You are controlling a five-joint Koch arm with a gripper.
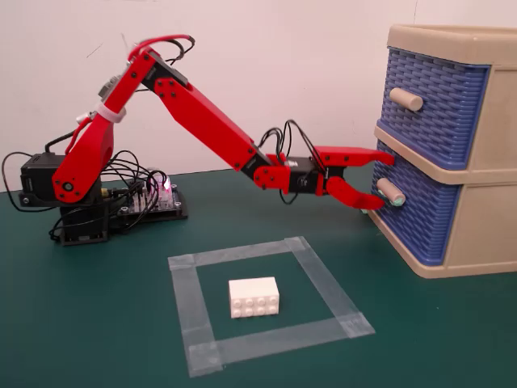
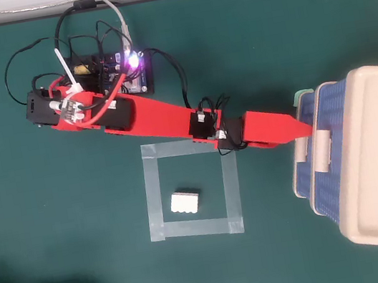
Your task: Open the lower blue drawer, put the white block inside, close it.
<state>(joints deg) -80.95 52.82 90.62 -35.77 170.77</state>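
Gripper (image 1: pixel 380 179) is part open at the lower blue drawer's (image 1: pixel 412 212) peg handle (image 1: pixel 390 192); white block (image 1: pixel 254 296) lies well apart.

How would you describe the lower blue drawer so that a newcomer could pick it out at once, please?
Find the beige cabinet at the right of the fixed view; it holds two blue basket-weave drawers, one above the other. The lower blue drawer is the bottom one. Its peg handle is tipped pale green, unlike the plain beige handle above.
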